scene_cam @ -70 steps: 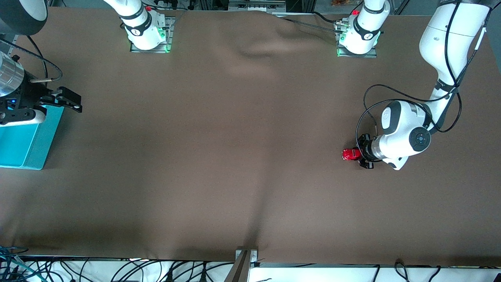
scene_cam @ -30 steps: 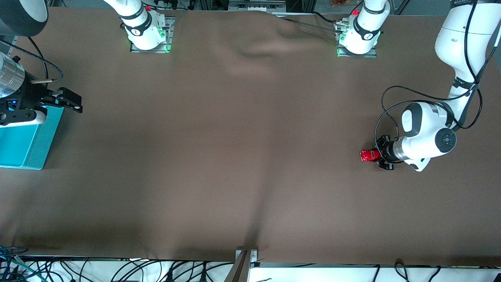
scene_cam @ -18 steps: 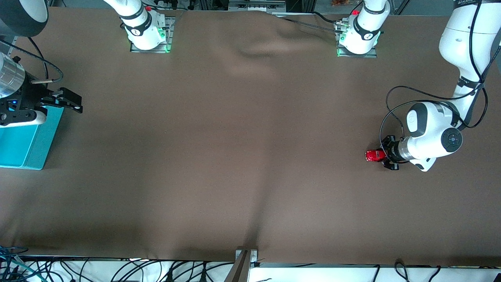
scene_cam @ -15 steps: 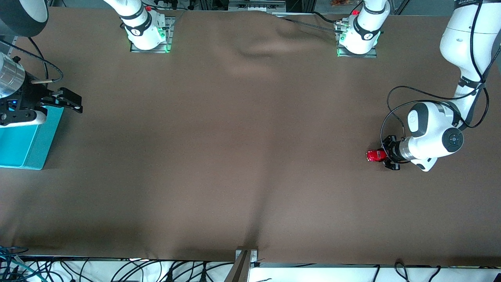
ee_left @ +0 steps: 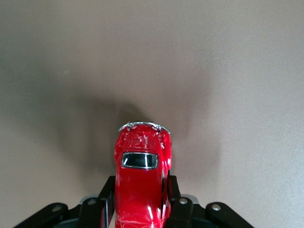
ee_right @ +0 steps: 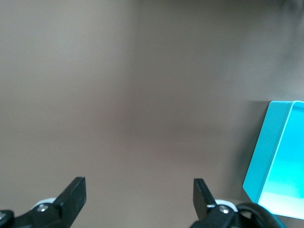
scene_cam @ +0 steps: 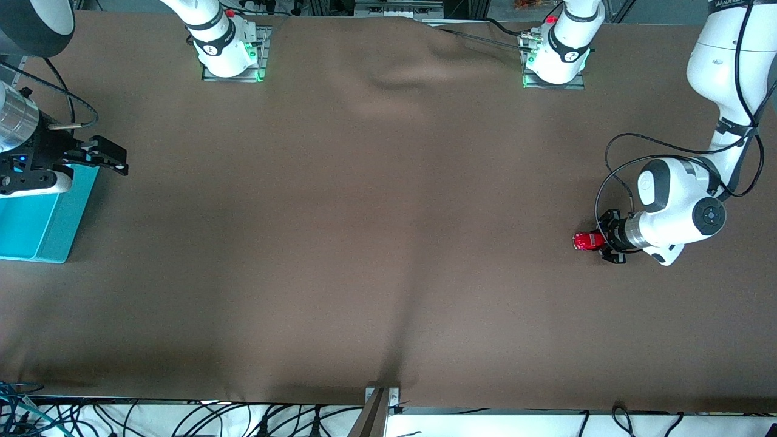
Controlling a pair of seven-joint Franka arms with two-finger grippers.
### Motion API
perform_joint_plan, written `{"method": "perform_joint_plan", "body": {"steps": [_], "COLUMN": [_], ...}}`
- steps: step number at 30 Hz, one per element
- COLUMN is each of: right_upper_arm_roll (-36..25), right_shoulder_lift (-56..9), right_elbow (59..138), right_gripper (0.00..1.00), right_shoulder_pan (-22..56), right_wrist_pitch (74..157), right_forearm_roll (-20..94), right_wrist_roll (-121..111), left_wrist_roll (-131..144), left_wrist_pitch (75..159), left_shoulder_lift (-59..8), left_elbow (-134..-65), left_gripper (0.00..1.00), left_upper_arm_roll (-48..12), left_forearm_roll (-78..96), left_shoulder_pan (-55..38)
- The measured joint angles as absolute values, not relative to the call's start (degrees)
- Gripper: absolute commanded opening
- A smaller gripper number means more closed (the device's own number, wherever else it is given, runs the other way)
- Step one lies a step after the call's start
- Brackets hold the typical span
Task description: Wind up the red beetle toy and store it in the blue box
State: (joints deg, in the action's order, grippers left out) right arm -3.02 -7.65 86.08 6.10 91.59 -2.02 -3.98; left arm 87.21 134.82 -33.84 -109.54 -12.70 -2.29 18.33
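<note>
The red beetle toy (scene_cam: pixel 583 241) sits low on the brown table near the left arm's end. My left gripper (scene_cam: pixel 598 241) is shut on its sides, reaching down from above. In the left wrist view the toy (ee_left: pixel 141 161) points away from the camera, with black fingers (ee_left: pixel 107 194) pressed on both flanks of the toy. The blue box (scene_cam: pixel 36 224) lies at the right arm's end. My right gripper (scene_cam: pixel 109 159) waits open and empty over the box's edge. The right wrist view shows that gripper (ee_right: pixel 137 190) and a corner of the box (ee_right: pixel 278 152).
Brown cloth (scene_cam: pixel 376 212) covers the whole table, with a shallow wrinkle (scene_cam: pixel 394 79) between the arm bases. Cables (scene_cam: pixel 182 419) hang along the table edge nearest the front camera.
My left gripper has slid the red toy along the table toward the left arm's end. The right arm has not moved.
</note>
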Motion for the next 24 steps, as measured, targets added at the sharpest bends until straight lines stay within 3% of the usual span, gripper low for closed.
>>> {"method": "perform_joint_plan", "body": {"steps": [24], "right_upper_arm_roll": [-3.02], "right_shoulder_lift": [-7.65], "right_elbow": [86.08], "right_gripper": [1.0], "right_shoulder_pan": [6.1], "right_wrist_pitch": [91.59], "right_forearm_roll": [-2.02], "right_wrist_roll": [-3.98], "left_wrist_roll": [83.76], "left_wrist_pitch": [134.8], "left_shoulder_lift": [-33.85], "left_elbow": [-109.51], "left_gripper": [0.0], "left_upper_arm_roll": [-12.71], "left_forearm_roll": [-3.29], "left_shoulder_pan": [18.37]}}
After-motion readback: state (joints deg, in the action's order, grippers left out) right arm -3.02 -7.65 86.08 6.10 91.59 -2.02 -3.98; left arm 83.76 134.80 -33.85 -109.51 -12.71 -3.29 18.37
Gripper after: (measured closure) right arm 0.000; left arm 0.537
